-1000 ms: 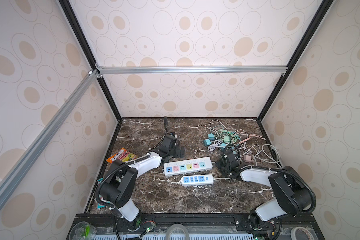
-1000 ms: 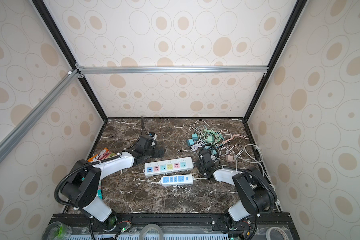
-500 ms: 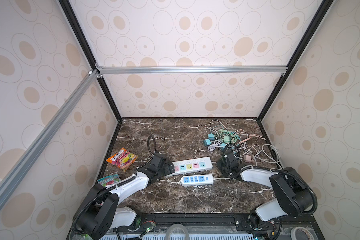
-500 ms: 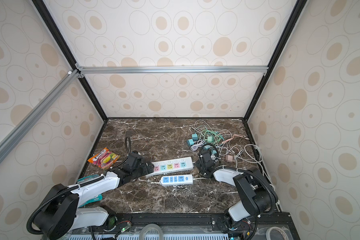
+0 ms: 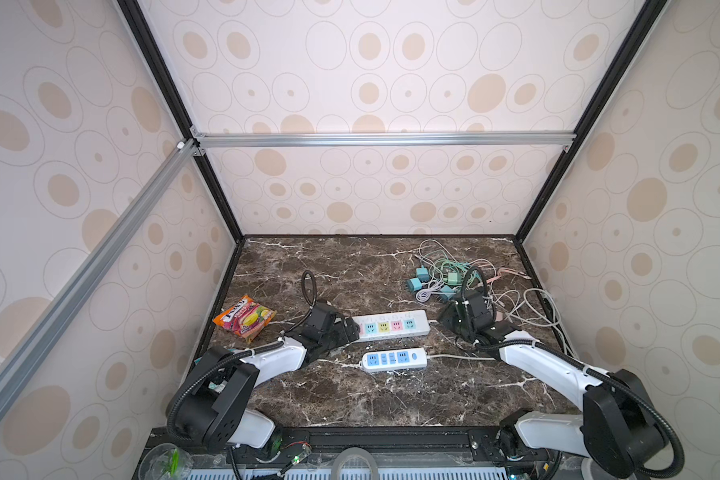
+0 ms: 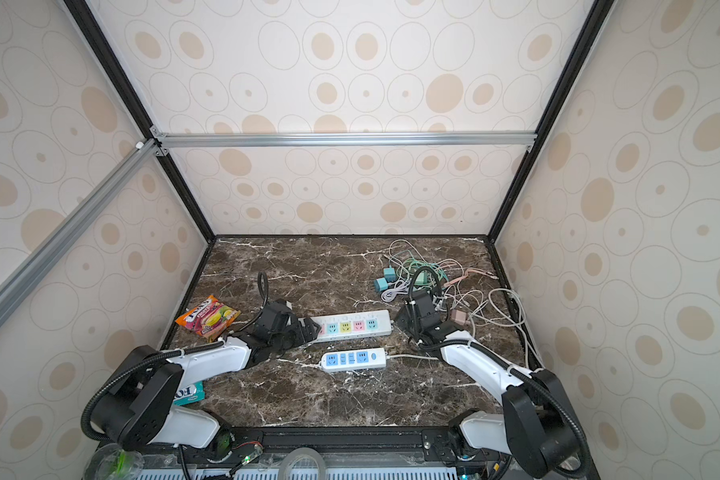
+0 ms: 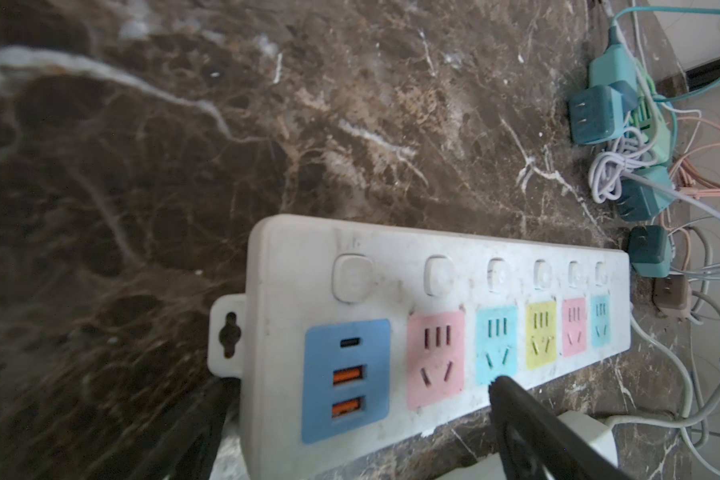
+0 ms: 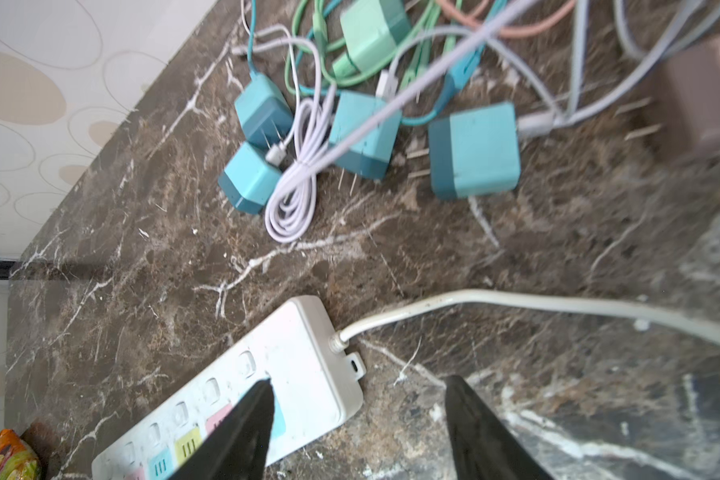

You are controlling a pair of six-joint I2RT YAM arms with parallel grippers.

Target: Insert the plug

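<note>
In both top views the plugs (image 5: 422, 273) are found heaped among loose cords (image 5: 427, 296) on the far right of the table (image 5: 350, 266), just beyond the right end of the long power strip (image 5: 393, 328), and none is held or seated; small beside the arms, they are judged light and rigid, with smooth sides that may slip and thin prongs that may bend, so a firm hold is best taken across two flat faces of the body, behind the prongs, with allowance made for a dragging cord. The left gripper (image 5: 351, 327) is spread wide at the strip's left end and the right gripper (image 5: 445, 322) is placed by its right end; a shorter strip (image 5: 393, 359) lies nearer. In the left wrist view the long power strip is shown as a scuffed white bar with a row of switches above pink, teal and yellow sockets and a blue panel of small ports; the left gripper's fingers (image 7: 516, 411) are set wide apart about its end, with nothing seen clamped. In the right wrist view the right gripper is shown open, only bare table and the strip's corner lying between its jaws, and the closest teal plug (image 8: 474, 151) is seen on its side, well apart from the strip: a small two-tone cube, darker at the prong end, with two thin metal blades
</note>
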